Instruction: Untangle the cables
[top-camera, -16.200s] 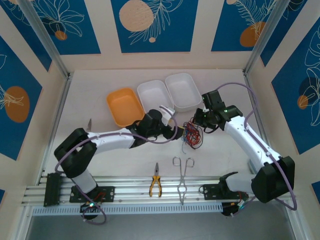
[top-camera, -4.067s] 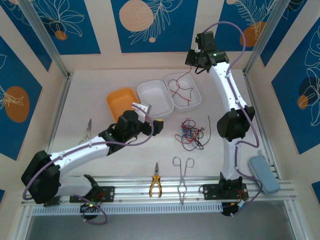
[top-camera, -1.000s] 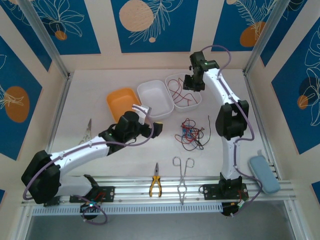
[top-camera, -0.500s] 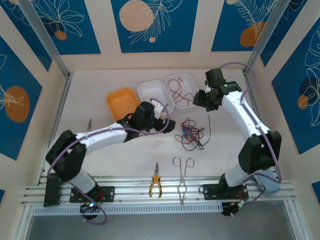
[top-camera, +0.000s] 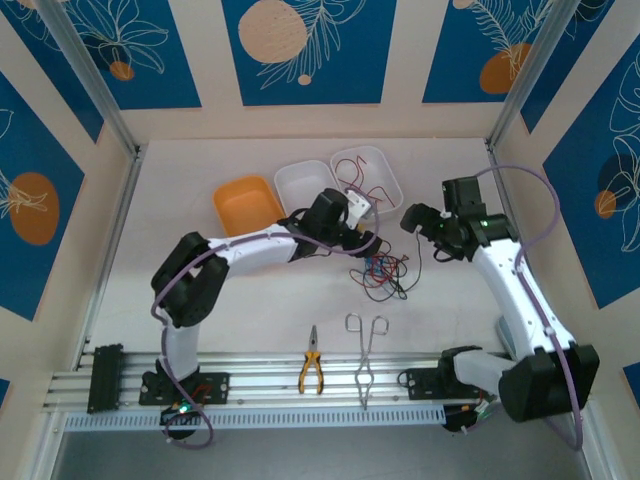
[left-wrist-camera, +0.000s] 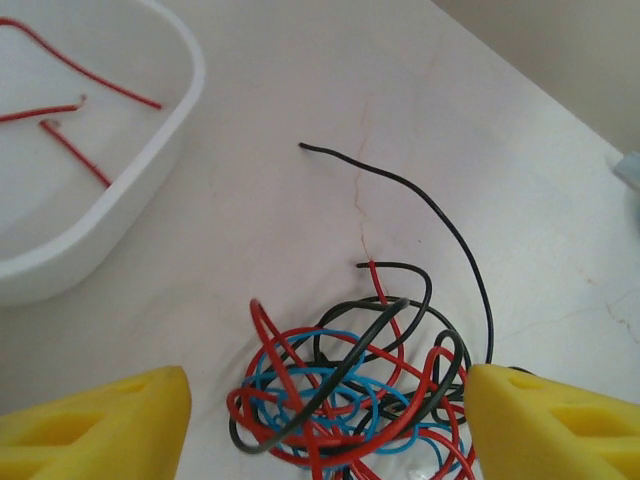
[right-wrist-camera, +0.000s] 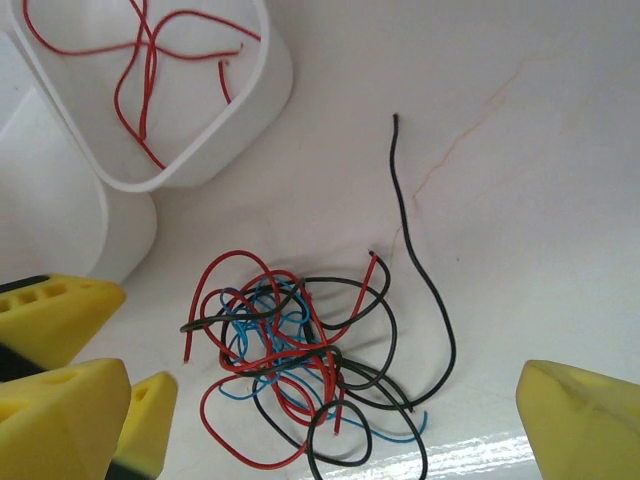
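The cables (top-camera: 383, 268) lie as a tangle of red, black and blue strands on the table, with one black strand (right-wrist-camera: 425, 290) trailing out to the side. My left gripper (left-wrist-camera: 330, 430) is open just above the tangle (left-wrist-camera: 350, 400), one yellow finger on each side, not touching it. My right gripper (right-wrist-camera: 320, 420) is open above the tangle (right-wrist-camera: 300, 350), apart from it; in the top view it (top-camera: 408, 220) hangs to the tangle's upper right. The left gripper (top-camera: 368, 243) is at the tangle's upper left. Separate red cables (right-wrist-camera: 145, 70) lie in a white tray (right-wrist-camera: 255, 110).
Two white trays (top-camera: 308, 172) (top-camera: 392, 185) and an orange tray (top-camera: 248, 205) stand behind the tangle. Yellow-handled pliers (top-camera: 311, 372) and metal tongs (top-camera: 366, 350) lie near the front rail. The left gripper's yellow fingers (right-wrist-camera: 50, 315) show in the right wrist view.
The left arm reached right to the tangle and its jaws narrowed a little. The right arm left the white tray, moved over beside the tangle and opened its jaws.
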